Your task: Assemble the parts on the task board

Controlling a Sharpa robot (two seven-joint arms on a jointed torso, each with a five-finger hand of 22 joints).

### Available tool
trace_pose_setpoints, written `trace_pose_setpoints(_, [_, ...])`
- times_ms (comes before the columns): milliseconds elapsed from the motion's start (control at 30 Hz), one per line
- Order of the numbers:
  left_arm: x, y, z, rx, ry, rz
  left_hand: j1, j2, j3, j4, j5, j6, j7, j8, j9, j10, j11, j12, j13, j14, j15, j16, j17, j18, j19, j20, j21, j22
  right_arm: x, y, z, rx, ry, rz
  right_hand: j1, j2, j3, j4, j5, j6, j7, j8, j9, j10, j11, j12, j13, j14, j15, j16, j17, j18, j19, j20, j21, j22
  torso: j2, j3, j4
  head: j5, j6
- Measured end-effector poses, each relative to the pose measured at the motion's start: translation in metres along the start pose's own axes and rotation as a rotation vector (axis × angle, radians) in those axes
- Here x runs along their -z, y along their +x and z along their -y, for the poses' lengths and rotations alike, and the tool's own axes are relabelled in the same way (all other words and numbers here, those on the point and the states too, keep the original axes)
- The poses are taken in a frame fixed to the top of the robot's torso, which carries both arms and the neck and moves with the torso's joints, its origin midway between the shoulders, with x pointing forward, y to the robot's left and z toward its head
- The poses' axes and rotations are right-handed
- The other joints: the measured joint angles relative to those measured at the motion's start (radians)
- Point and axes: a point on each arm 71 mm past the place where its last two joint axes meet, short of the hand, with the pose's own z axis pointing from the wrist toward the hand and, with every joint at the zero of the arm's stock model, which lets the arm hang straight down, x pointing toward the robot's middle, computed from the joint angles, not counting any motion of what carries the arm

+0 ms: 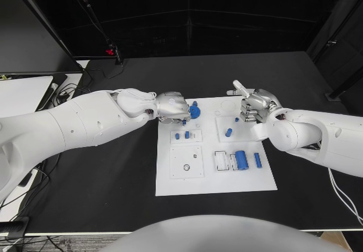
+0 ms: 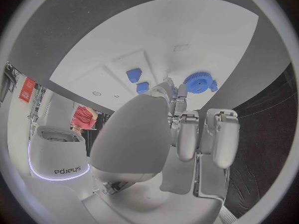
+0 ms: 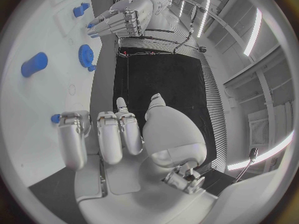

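Surface: We worked at a black table (image 1: 98, 178), and the white task board (image 1: 219, 184) lay flat in its middle, between our two arms.

Left hand: Our left hand (image 1: 172, 107) hovered over the far left corner of the board, just beside the blue gear (image 1: 194, 111). Its fingers were curled in, and in the left wrist view they held nothing that we could see; the gear (image 2: 198, 82) was just beyond the fingertips, apart from them.

Right hand: Our right hand (image 1: 257, 105) was over the far right part of the board, one finger pointing away and the others bent in. We saw no part in it.

Parts near the left hand: Two small blue pegs (image 1: 182, 135) sat in an oblong plate below the gear.

Parts near the right hand: A short blue cylinder (image 1: 228, 132) and a tiny blue piece (image 1: 236, 119) were on the plate close to that hand.

Parts near us: A big blue cylinder (image 1: 242, 159) and a thin blue pin (image 1: 258, 160) lay on their sides next to an open rectangular slot (image 1: 221, 160).

Progress: We judged the task to be at an early or middle stage. Some pegs seemed seated, but we could not tell it for sure. The lying cylinder and pin, and probably the gear, were left to be placed.
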Motion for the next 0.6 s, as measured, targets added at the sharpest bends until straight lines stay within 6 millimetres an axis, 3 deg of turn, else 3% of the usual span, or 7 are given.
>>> trace_pose_setpoints(600, [0.0002,0.0025,-0.0017,-0.004,-0.007,-0.006,-0.002,-0.004,0.003,0.003,0.004,0.002,0.005,0.000,0.000,0.000,0.000,-0.003,0.000,0.000,0.000,0.000,0.000,0.000,0.000,0.000,0.000,0.000,0.0001,0.0000,0.0000,0.000,0.000,0.000,0.000,0.000,0.000,0.000,0.000,0.000,0.000,0.000,0.000,0.000,0.000,0.000,0.000,0.000,0.000,0.000,0.000,0.000,0.000,0.000,0.000,0.000,0.000,0.0002,0.0001,0.000,-0.001])
